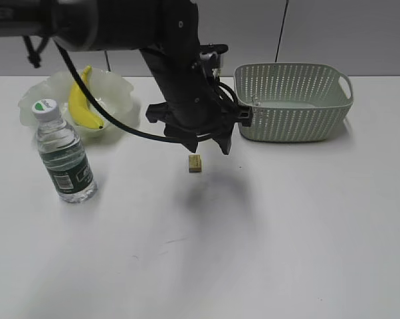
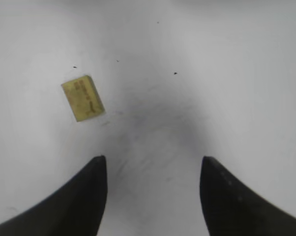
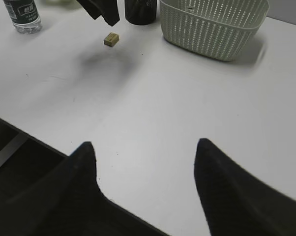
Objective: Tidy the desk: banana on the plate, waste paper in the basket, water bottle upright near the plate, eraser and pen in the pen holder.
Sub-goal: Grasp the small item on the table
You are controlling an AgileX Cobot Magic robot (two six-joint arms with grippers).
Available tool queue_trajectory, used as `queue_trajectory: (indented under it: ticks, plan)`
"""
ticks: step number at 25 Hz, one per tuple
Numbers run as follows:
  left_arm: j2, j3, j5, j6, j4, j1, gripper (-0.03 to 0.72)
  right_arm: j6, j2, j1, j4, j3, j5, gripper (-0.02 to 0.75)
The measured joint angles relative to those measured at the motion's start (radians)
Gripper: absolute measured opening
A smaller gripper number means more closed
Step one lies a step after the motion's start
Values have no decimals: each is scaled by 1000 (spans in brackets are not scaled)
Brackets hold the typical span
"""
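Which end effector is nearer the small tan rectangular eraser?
Left. The left end effector hangs open just above the small tan rectangular eraser; the right end effector is far off by the desk edge.

Left arm (image 1: 180,73) reaching in from the upper left, bent down at the wrist. Left gripper (image 1: 206,143) pointing downward, hanging clear of the surface below, jaws spread wide, holding nothing. Black fingers (image 2: 74,201) apart at the bottom of the left wrist view. Right gripper (image 3: 145,191) also open and empty, held well back; fingers (image 3: 231,196) dark and parted.
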Motion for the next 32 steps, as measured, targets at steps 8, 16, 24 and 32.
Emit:
queue_trajectory:
  ticks: [8, 16, 24, 32]
  plan:
    - [237, -324, 243, -79, 70, 54, 452, 0, 0, 0, 0, 0, -1, 500]
    - [369, -480, 330, -82, 22, 71, 452, 0, 0, 0, 0, 0, -1, 500]
    - [402, -482, 334, -83, 44, 71, 419, 0, 0, 0, 0, 0, -1, 500]
    - [405, -483, 334, -79, 70, 71, 183, 0, 0, 0, 0, 0, -1, 500]
